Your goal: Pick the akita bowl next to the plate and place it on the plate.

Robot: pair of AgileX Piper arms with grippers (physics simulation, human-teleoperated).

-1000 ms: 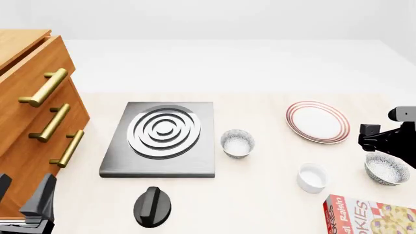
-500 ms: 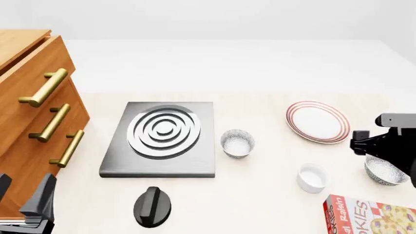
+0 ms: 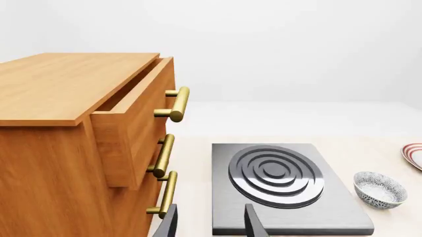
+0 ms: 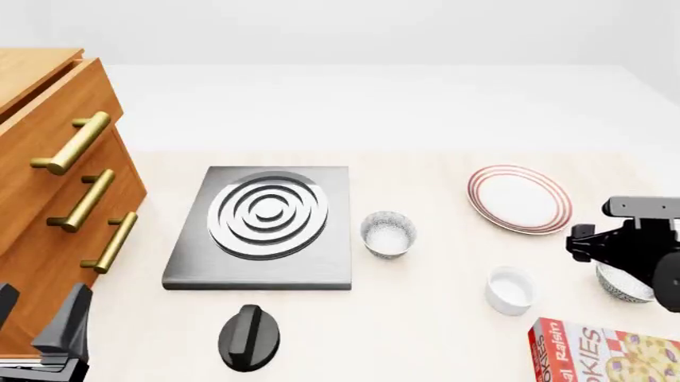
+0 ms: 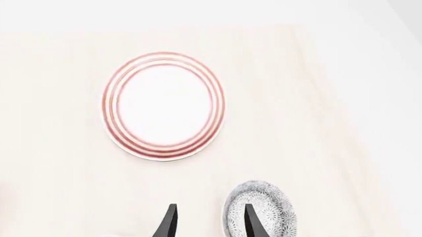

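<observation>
The akita bowl, speckled grey outside and white inside, sits on the table just nearer than the red-ringed plate. My right gripper is open above the bowl's rim, one finger over the bowl and the other over bare table beside it. In the front view the right arm's wrist covers most of the akita bowl, which lies to the near right of the plate. The left gripper is open and holds nothing, low at the near left by the cabinet.
A twin speckled bowl stands right of the grey stove slab. A white ramekin and a cookie box lie near the akita bowl. A black knob lies near the front. A wooden drawer cabinet fills the left.
The right arm has shifted left and nearer, coming over the akita bowl and covering more of it. The left arm and all objects have stayed put.
</observation>
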